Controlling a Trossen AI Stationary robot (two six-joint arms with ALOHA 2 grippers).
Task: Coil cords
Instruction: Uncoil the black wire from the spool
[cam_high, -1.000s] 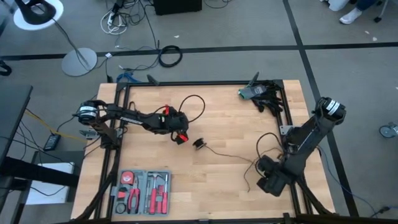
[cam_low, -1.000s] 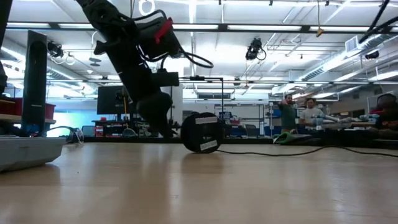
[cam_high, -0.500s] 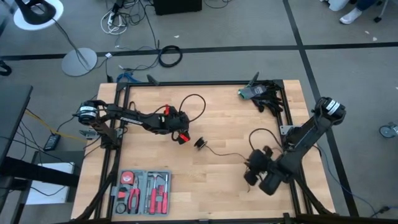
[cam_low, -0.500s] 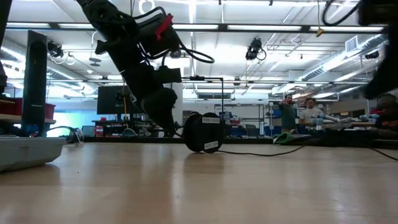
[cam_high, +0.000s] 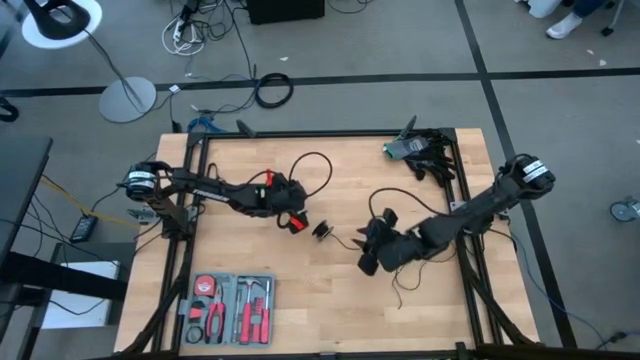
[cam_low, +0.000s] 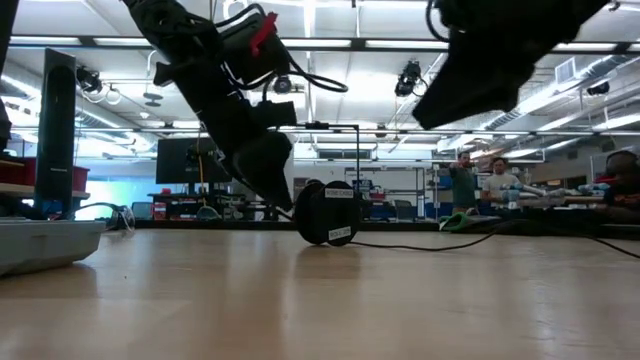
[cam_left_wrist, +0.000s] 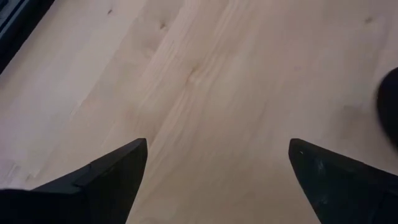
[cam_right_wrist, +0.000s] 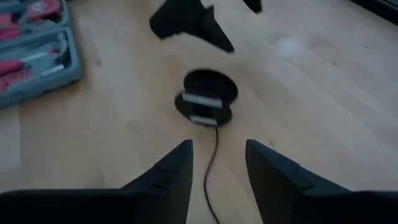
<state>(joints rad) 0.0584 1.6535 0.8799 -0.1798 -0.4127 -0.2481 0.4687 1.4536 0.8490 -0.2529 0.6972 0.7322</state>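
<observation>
The left gripper (cam_high: 297, 221) sits low over the wooden table (cam_high: 350, 180) with its two fingers (cam_left_wrist: 106, 174) spread wide and nothing between them; its wrist view shows bare wood in the gap and only a dark edge of something at the far side. Just beside those fingertips, on the side toward the other arm, stands the spool (cam_high: 320, 230), small and black with two round flanges, tipped up on its edge, close to the left fingers but, as far as the views show, not touching them. From the spool the cord (cam_high: 345, 241) runs as a thin black wire across the table toward the right gripper (cam_high: 368, 248), so its long axis lies roughly along the line joining the two grippers. The right gripper hangs above the table with its fingers (cam_right_wrist: 168, 177) apart and empty, pointed straight at the spool; in its wrist view the spool (cam_right_wrist: 206, 99) lies ahead of the fingertips and the wire leads back from it into the gap between them. The rest of the wire trails loosely on the table behind the right gripper, not yet gathered. The left arm looks nearer to the spool, while the right one is lined up on the wire itself, so the next grip probably depends on that alignment.
</observation>
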